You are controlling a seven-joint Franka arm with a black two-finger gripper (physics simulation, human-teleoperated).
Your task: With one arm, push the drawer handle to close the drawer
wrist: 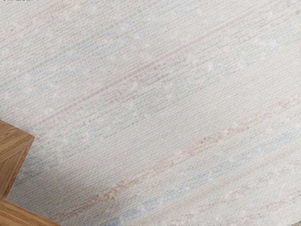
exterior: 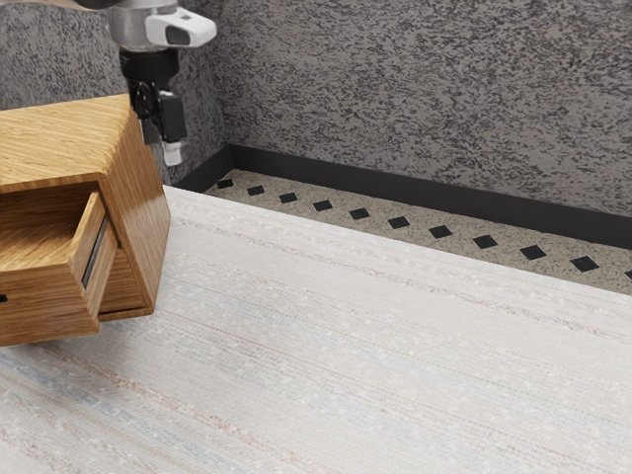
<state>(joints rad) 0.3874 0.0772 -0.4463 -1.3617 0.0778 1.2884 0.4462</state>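
Note:
In the exterior view, my gripper [exterior: 164, 144] hangs beyond the far right edge of the wooden cabinet [exterior: 64, 133], pointing down with nothing visibly held. The cabinet's drawer [exterior: 44, 304] stands pulled out, its inside and side rail exposed. A small dark piece of what looks like the handle [exterior: 3, 298] shows on the drawer front at the exterior view's left edge; the rest is cut off. From the hand, wooden parts of the furniture [wrist: 14, 143] appear at one corner of the wrist view; which part is cabinet or drawer I cannot tell.
A pale, faintly striped table surface [exterior: 395, 346] spreads beneath the cabinet. Behind it are a floor strip with black diamonds [exterior: 398, 223], a dark baseboard [exterior: 395, 190] and a mottled grey wall [exterior: 425, 79].

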